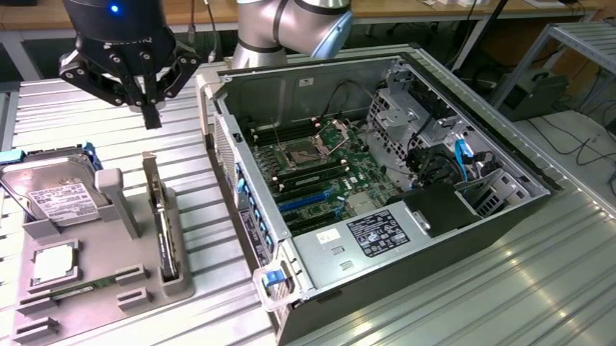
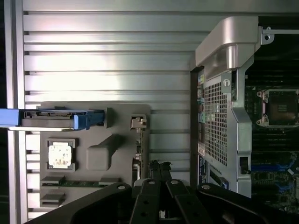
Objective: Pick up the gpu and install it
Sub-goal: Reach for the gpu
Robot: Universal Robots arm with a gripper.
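— Where is the gpu?

— The gpu [image 1: 161, 216] stands on its long edge in a slot of the grey holder [image 1: 115, 209], on the side nearest the computer case [image 1: 260, 94]. Its silver bracket end points away from the exterior camera.

— And your hand?

— My hand [image 1: 151, 122] hovers near that bracket end, well clear of it, fingers pointing straight down. They are pressed together with nothing between them. From my wrist, the card [image 2: 137, 149] runs as a thin line to the left of my fingertips [image 2: 159, 165], so I am not yet lined up over it or touching.

— What else sits in the holder?

— A hard drive [image 1: 60, 196] leans at the exterior view's left, blue-framed from my wrist [image 2: 60, 119]. Beside it lies a square processor [image 1: 53, 264], then a green memory stick [image 1: 77, 288].

— And the case?

— It lies open on the ribbed metal table [image 1: 481, 288], just beside the holder, with the motherboard [image 1: 327, 173] exposed.
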